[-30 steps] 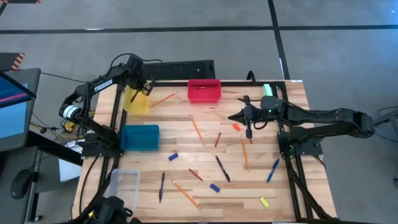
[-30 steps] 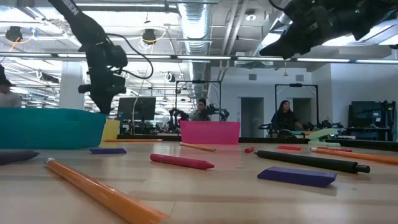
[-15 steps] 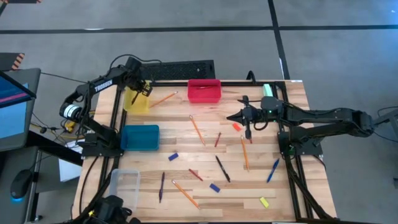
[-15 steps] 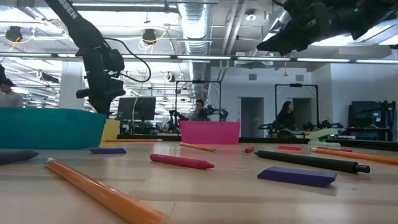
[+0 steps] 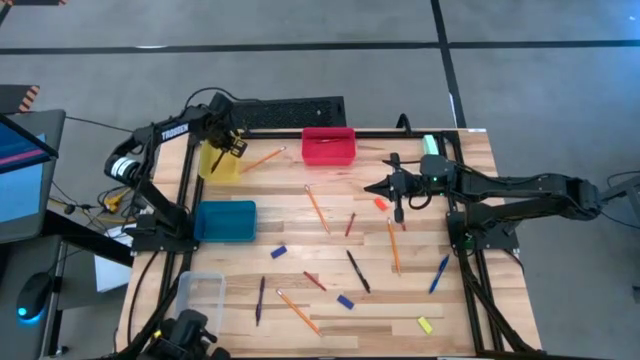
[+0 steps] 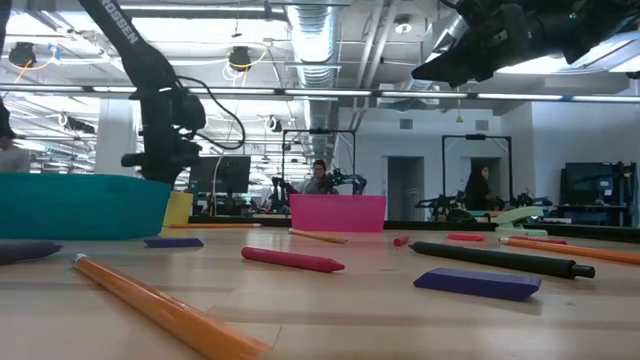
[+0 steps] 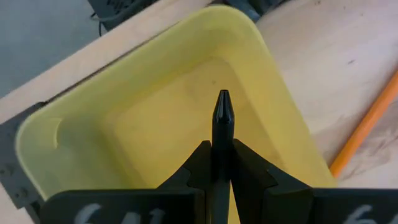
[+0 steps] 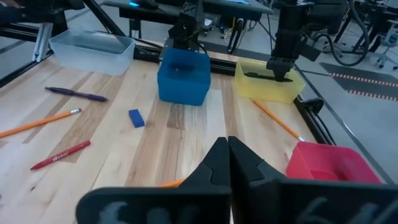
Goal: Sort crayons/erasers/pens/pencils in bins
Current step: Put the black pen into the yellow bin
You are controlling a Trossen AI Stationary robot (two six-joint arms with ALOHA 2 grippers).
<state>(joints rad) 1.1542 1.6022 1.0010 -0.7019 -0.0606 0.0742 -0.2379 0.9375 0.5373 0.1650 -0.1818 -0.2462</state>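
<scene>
Pens are barely sorted: the left gripper (image 7: 222, 163) clamps a black pen (image 7: 222, 121) above the empty yellow bin (image 5: 219, 163), the right gripper (image 5: 400, 212) hangs closed and empty, and pencils, crayons, erasers still litter the counter (image 5: 455, 310).

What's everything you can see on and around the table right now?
bins: four; yellow, red, teal-blue, clear; along the table's far and left edges
pencils: four, orange, scattered mid-table
pens: three lying; black, purple, blue; near half
held pen: one, dark, above the yellow bin
crayons: at least two, dark red, mid-table
erasers: four; two blue, one yellow, one orange-red; scattered
table: one, light wood
floor mat: one, black, behind the table
people: two, far across the room
left pincer: shut on the held pen
right pincer: shut, empty, above the orange-red eraser area
</scene>
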